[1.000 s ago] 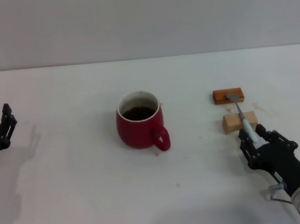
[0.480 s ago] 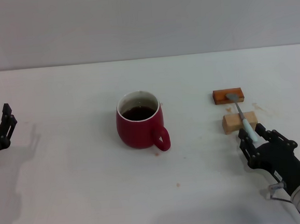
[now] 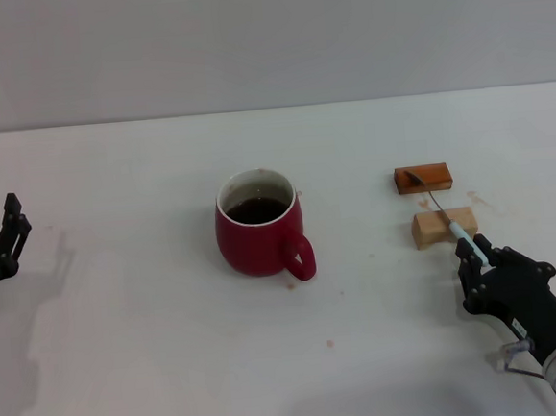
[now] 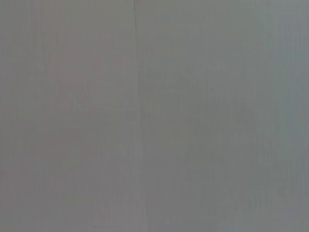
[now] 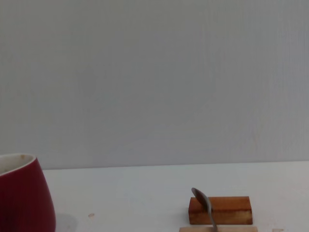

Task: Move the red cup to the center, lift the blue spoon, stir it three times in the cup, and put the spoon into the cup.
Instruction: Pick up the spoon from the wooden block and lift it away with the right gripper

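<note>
R gripper [image 3: 476, 257] at table's [image 3: 156, 372] 4 o'clock is pinching the blue spoon [image 3: 447, 218] by its handle end. Spoon's stem is crossing the tan wooden block [image 3: 444, 227], bowl raised over the orange-brown block [image 3: 422, 178]. Red cup [image 3: 257, 223] is sitting mid-table w/ dark liquid, handle toward 5 o'clock. L gripper [image 3: 10, 234] is idling at 9 o'clock, open.

Lab; bare white table [image 3: 127, 374]; grey wall [image 3: 264, 36]

red cup [image 5: 21, 193] cropped at frame edge
</note>
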Controlling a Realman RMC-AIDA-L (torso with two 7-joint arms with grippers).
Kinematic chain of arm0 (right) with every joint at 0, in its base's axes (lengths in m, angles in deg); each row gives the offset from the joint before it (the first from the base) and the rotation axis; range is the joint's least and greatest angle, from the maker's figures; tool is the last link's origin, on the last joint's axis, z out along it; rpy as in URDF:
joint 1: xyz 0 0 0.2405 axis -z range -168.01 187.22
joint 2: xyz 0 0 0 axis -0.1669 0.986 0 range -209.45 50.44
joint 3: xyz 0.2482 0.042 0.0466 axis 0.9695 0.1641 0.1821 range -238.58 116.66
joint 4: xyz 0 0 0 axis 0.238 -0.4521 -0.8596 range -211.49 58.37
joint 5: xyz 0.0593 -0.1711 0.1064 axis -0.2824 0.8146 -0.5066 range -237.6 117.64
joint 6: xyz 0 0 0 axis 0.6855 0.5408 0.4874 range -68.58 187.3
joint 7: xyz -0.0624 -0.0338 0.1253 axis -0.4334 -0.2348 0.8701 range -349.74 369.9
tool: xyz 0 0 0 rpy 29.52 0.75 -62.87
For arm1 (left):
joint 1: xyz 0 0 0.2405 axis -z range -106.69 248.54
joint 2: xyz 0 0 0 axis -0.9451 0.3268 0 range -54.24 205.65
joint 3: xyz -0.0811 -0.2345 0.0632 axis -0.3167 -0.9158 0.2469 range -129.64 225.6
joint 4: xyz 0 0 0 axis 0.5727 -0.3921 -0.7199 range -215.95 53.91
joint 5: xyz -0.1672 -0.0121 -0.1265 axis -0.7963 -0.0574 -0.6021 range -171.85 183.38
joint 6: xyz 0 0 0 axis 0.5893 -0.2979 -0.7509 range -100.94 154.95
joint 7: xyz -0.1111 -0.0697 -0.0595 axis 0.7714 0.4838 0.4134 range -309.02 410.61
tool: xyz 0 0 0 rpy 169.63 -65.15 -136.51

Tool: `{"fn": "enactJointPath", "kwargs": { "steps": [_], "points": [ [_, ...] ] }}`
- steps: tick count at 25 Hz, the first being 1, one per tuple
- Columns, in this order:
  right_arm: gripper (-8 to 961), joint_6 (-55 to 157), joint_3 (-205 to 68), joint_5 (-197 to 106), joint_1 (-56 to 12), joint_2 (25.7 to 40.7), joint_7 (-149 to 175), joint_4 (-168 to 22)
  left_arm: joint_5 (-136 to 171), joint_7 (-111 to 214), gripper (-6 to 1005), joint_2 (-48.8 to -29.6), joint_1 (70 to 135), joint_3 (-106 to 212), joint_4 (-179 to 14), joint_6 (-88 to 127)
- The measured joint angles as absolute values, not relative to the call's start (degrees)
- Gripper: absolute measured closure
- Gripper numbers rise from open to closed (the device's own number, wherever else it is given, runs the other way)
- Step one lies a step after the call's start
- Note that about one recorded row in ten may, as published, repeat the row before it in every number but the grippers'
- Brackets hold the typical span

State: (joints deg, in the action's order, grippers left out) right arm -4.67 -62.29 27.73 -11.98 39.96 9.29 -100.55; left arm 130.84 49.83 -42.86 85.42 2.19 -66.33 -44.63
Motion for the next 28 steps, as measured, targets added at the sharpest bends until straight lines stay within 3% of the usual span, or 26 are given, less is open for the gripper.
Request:
{"fn": "enactJointPath", "kwargs": {
  "steps": [4, 28],
  "points": [
    [803, -4.6, -62.3, 27.7, -11.8, 39.98, 8.9, -100.6, 130.8, 49.8, 191, -42.86, 85.6, 2.2, -66.8, -44.6],
    [819, -9.5, -63.2, 28.2, -10.1, 39.75, 7.3, -100.8, 130.8, 50.1, 191, -42.86, 85.7, 2.8, -66.7, -44.6]
  ]
}}
